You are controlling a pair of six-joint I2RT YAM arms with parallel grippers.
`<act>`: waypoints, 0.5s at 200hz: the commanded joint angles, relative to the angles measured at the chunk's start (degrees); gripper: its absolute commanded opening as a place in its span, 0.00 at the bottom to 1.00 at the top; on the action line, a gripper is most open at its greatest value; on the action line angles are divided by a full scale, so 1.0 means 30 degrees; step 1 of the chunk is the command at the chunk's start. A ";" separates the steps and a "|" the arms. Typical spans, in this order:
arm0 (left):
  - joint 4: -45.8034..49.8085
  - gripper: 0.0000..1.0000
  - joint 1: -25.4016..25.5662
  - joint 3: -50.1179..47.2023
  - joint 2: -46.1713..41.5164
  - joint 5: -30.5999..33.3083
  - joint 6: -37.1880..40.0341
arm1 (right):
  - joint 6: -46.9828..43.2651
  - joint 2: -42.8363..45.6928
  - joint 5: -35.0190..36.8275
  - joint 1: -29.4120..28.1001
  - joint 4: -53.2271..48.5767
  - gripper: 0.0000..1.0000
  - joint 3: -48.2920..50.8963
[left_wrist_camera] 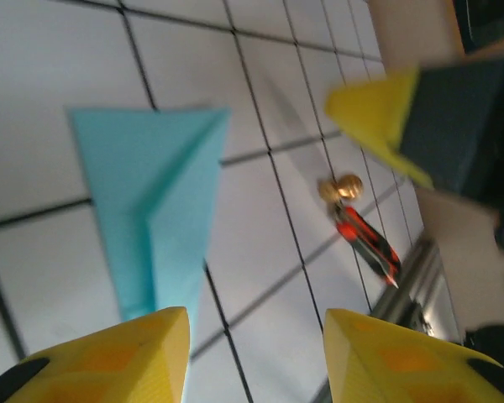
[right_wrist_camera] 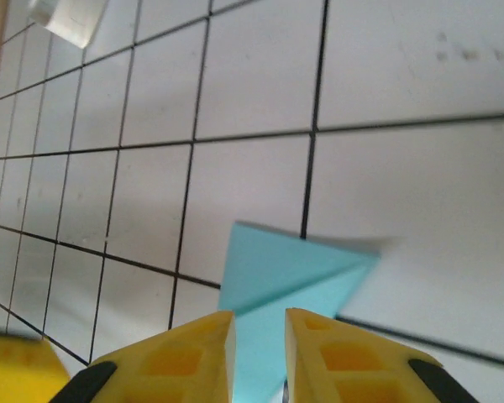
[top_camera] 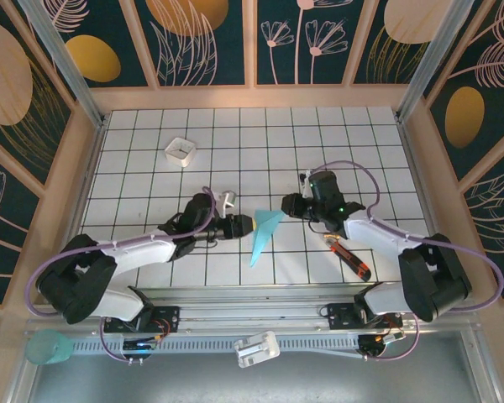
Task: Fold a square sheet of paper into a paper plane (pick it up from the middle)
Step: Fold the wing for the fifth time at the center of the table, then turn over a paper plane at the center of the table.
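Note:
The turquoise sheet of paper is folded into a slim pointed paper plane [top_camera: 263, 235] that lies flat on the white grid table, wide end far, point near. My left gripper [top_camera: 245, 225] hovers just left of it, open, with nothing between its yellow fingers. In the left wrist view the paper plane [left_wrist_camera: 151, 210] lies ahead of the left gripper [left_wrist_camera: 256, 353], off to its left. My right gripper [top_camera: 287, 204] is at the plane's wide end. Its jaws [right_wrist_camera: 260, 344] stand a little apart above the paper plane [right_wrist_camera: 294, 281], whose blue shows through the narrow gap.
A red-and-black pen-like tool [top_camera: 350, 258] lies right of the plane, beside the right arm, also seen as the tool [left_wrist_camera: 370, 243]. A small white square tray [top_camera: 181, 151] stands at the far left. A small white mount [top_camera: 227, 200] sits on the left wrist.

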State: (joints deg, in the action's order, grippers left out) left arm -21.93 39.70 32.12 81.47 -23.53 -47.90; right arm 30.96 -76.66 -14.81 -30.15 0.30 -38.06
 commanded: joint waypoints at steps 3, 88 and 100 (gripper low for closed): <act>0.0643 0.44 -0.0839 0.1385 0.2190 0.0056 0.0235 | 0.1868 0.0032 0.2248 -0.1868 -0.0816 0.28 0.0705; 0.1687 0.41 -0.1308 0.5362 0.8260 -0.1237 0.1300 | 0.4058 -0.3341 0.2764 -0.3880 0.2467 0.24 0.1348; 0.1976 0.41 -0.1303 0.5601 0.8643 -0.1300 0.1488 | 0.4018 -0.3669 0.2840 -0.3865 0.2548 0.21 0.1350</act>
State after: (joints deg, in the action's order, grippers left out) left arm -18.46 35.94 46.72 105.10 -26.02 -45.89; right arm 41.87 -86.17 -8.38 -41.36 4.69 -34.72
